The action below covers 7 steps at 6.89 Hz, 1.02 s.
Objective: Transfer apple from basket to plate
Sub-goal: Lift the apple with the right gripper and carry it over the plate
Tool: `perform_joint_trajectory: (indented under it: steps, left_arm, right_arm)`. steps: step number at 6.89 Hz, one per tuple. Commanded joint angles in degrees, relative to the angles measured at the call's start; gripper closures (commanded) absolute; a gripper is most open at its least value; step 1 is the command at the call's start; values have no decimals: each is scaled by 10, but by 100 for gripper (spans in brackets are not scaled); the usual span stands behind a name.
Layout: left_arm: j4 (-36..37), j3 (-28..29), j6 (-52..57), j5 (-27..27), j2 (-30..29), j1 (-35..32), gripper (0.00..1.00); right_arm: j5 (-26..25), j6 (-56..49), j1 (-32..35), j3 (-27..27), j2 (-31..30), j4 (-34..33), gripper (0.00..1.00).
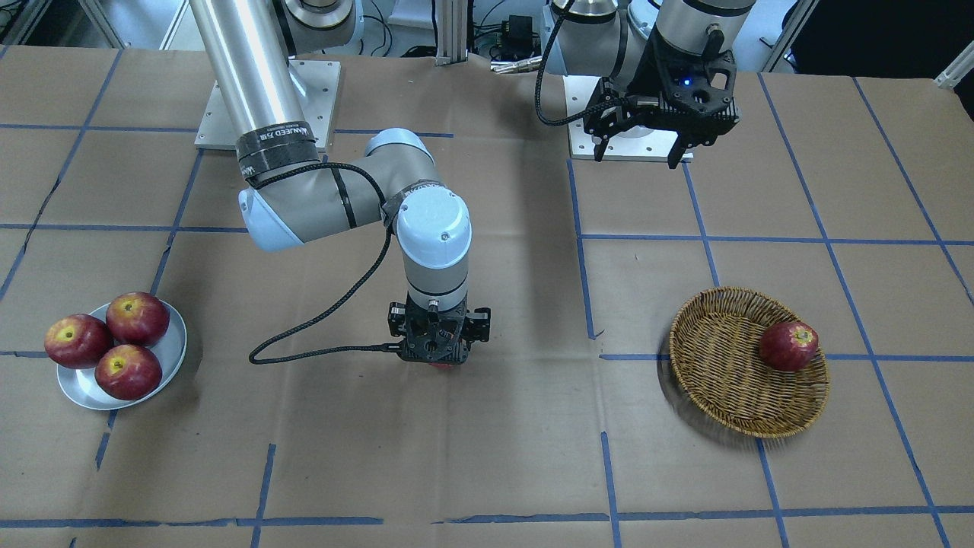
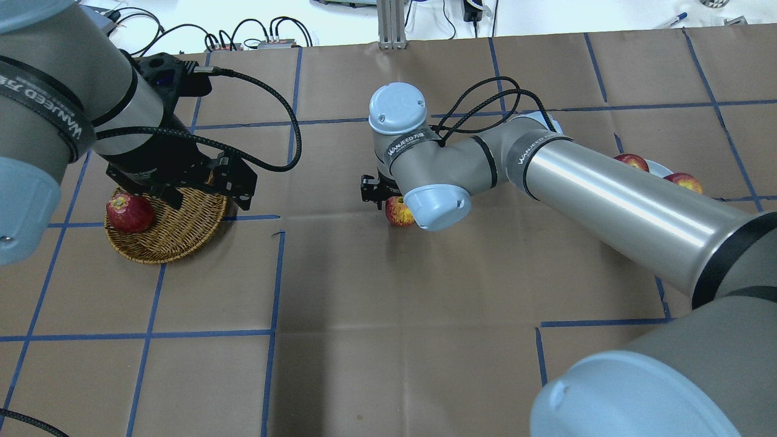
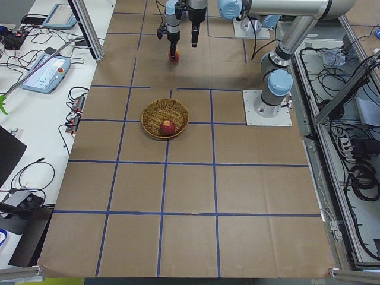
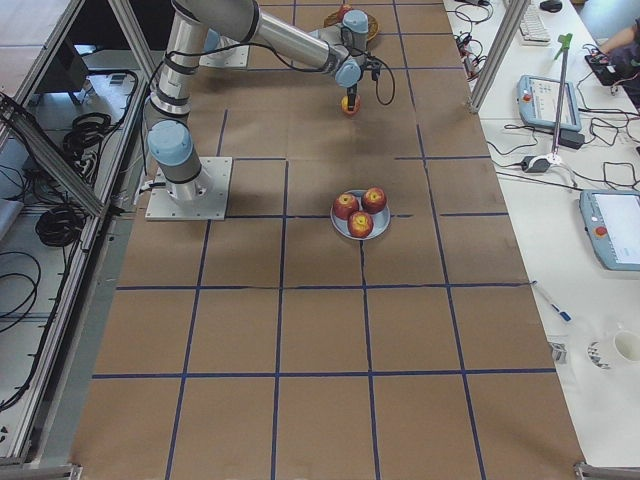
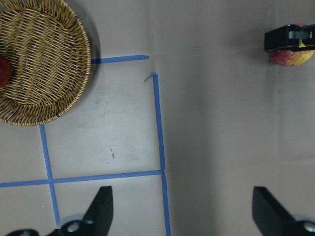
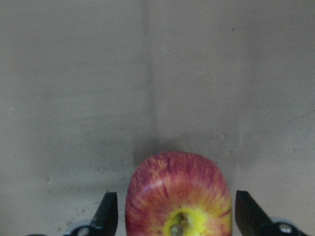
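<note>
The apple (image 6: 178, 196), pinkish-red streaked with a yellow stem patch, rests on the paper-covered table at its middle and also shows in the overhead view (image 2: 397, 212). My right gripper (image 6: 177, 216) is low over it, its jaws open on either side with small gaps. In the front view the gripper (image 1: 439, 348) hides all but a red sliver. My left gripper (image 5: 184, 211) is open and empty, held high beside the wicker basket (image 1: 715, 358). The basket holds one dark red apple (image 1: 789, 346). The metal plate (image 1: 173, 354) is on my right side.
Three dark red apples (image 1: 114, 342) lie on the plate. In the overhead view my right arm hides most of the plate (image 2: 658, 165). Blue tape lines (image 1: 582, 259) grid the brown paper. The arms' base plates (image 1: 631, 144) are at the robot's edge.
</note>
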Motion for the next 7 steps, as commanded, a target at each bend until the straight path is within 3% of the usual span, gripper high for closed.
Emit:
perform_joint_trajectory:
  steps: [1, 2, 4, 6, 7]
  left_arm:
    - [5, -2, 0, -1, 0, 1, 1]
    - [5, 5, -2, -1, -3, 0, 1]
    - [6, 15, -3, -1, -12, 1, 1]
    - [6, 30, -3, -2, -26, 1, 1]
    - [6, 43, -3, -2, -33, 1, 1]
  right_arm:
    - [-1, 1, -1, -4, 5, -13, 40]
    - [-1, 0, -1, -6, 1, -12, 45]
    - [-7, -2, -3, -34, -27, 19, 46]
    - [-10, -57, -31, -61, -94, 145, 48]
    - [-8, -110, -81, -59, -130, 193, 48]
